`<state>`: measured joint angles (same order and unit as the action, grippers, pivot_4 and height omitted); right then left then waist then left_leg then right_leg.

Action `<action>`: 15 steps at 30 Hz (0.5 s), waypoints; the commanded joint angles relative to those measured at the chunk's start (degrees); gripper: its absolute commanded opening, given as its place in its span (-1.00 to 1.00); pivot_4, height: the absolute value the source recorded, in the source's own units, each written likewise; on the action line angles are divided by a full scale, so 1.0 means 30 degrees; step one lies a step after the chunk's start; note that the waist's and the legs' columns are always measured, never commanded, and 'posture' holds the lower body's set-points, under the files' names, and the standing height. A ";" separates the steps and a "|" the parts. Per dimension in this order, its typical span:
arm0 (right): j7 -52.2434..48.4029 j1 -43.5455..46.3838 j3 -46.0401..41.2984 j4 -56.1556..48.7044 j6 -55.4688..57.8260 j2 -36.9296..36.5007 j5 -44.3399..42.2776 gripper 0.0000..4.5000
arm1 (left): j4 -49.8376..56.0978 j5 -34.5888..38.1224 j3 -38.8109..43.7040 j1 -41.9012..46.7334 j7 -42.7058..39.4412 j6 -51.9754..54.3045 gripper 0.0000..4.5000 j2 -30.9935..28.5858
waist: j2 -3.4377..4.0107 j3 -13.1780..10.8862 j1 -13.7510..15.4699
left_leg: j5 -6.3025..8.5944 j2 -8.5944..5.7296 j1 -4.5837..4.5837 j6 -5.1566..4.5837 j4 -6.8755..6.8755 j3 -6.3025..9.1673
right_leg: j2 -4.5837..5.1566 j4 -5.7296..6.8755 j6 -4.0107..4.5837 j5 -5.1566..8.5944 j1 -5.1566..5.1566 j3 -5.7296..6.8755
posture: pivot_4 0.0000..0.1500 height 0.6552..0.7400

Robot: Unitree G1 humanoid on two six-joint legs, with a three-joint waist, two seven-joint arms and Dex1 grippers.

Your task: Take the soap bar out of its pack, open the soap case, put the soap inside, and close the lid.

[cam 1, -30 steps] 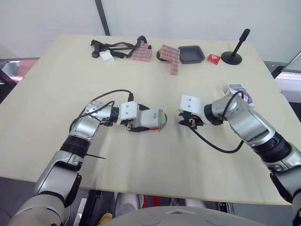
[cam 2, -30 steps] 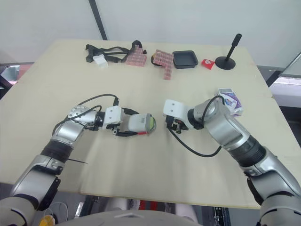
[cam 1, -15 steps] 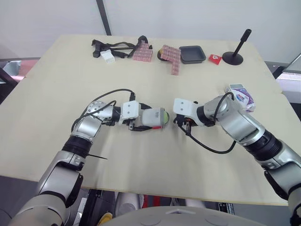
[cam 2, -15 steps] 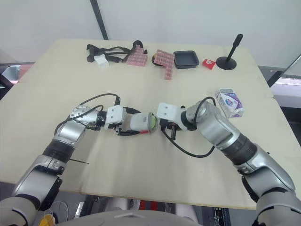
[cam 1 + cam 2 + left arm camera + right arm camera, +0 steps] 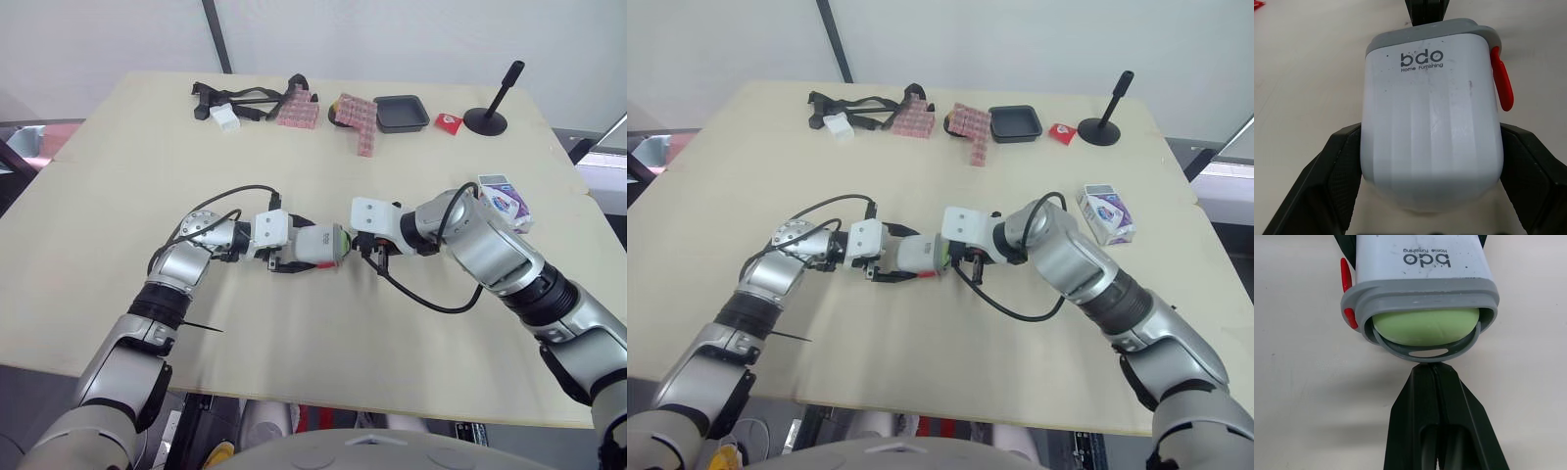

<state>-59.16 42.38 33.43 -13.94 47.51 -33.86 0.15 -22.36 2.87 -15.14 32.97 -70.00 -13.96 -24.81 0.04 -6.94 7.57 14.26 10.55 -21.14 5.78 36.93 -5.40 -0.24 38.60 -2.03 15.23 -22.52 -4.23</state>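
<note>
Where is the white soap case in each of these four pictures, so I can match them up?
Left eye view: case mid-picture, between both jaws.
Right eye view: case just left of centre.
Left wrist view: case in the centre, clamped by the left jaws.
Right wrist view: case just beyond the shut right jaws, green soap showing.
Shared landmark: the red clip on the case's side.

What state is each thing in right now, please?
soap case: open at one end
soap bar: inside the case, visible at its opening
left pincer: shut on the soap case
right pincer: shut, tips at the case's opening
soap pack: lying on the table
</note>
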 commanded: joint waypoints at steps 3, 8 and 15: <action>0.0625 -0.0992 -0.0765 0.0446 -0.1098 -0.0566 0.0325 -0.75 | 0.1137 0.0870 0.0567 0.0000 0.0081 0.0084 0.54 -0.0249 | -0.0001 0.0001 0.0010 | 0.0000 0.0000 0.0001 0.0000 0.0000 0.0000 | 0.0000 0.0000 0.0000 0.0000 0.0003 -0.0002 | 1.00 1.00; 0.1353 -0.1824 -0.3121 0.0495 -0.0033 -0.1037 -0.0494 -0.02 | 0.1226 0.1216 0.1077 -0.0027 0.0167 0.0118 0.54 -0.0780 | 0.0002 -0.0001 -0.0005 | 0.0000 -0.0003 -0.0073 0.0000 0.0000 -0.0002 | -0.0002 -0.0011 -0.0001 0.0000 0.0004 -0.0010 | 1.00 1.00; 0.0655 -0.2846 -0.7463 -0.2394 0.4698 -0.1476 -0.4553 0.99 | 0.0949 0.1451 0.1404 -0.0116 0.0014 -0.0203 0.54 -0.1257 | 0.0001 -0.0001 0.0065 | 0.0001 0.0003 -0.0050 -0.0001 -0.0001 0.0000 | -0.0012 -0.0013 0.0000 0.0000 0.0005 -0.0010 | 1.00 1.00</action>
<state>-56.65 33.84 15.05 -17.65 57.99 -38.32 -9.67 -20.93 5.34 -12.44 32.53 -70.01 -13.33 -27.97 0.04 -6.94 7.77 14.26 10.56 -21.37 5.77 36.93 -5.40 -0.27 38.55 -2.03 15.23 -22.51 -4.26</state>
